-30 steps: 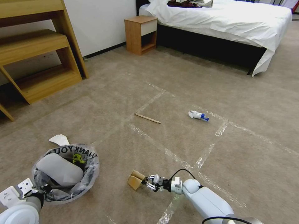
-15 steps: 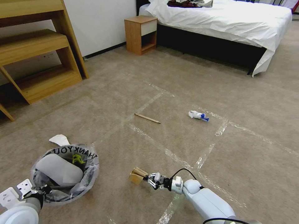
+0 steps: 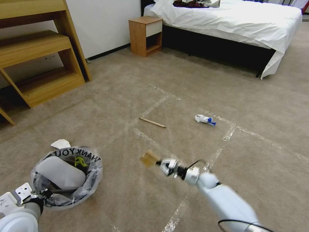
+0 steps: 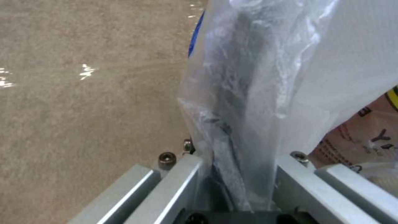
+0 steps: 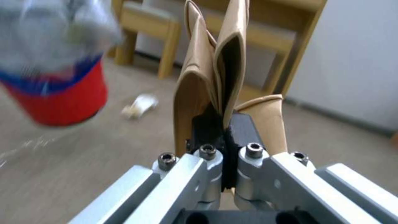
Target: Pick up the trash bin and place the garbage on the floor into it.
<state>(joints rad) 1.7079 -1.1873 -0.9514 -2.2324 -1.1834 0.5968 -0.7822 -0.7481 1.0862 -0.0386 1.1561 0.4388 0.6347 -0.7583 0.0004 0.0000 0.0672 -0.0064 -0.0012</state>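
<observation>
My left gripper (image 3: 45,194) is shut on the near rim of the trash bin (image 3: 66,175), held above the floor (image 3: 251,161); its clear bag (image 4: 265,77) is pinched between the fingers. A flat white oblong piece (image 3: 59,174) lies inside it. In the right wrist view the bin's red wall (image 5: 66,99) shows. My right gripper (image 3: 159,162) is shut on a brown cardboard scrap (image 3: 149,158), lifted off the carpet to the right of the bin; the folded scrap (image 5: 207,71) is clamped between the pads. A wooden stick (image 3: 152,122), a white-blue wad (image 3: 204,119) and crumpled white paper (image 3: 60,143) lie on the carpet.
A wooden shelf unit (image 3: 38,54) stands at the far left, a nightstand (image 3: 145,35) and a bed (image 3: 231,22) at the back. Shiny tape lines (image 3: 167,154) cross the carpet in a grid.
My right gripper has closed on the cardboard scrap and lifted it off the floor, rising and swinging slightly forward. The bin in my left gripper has barely shifted.
</observation>
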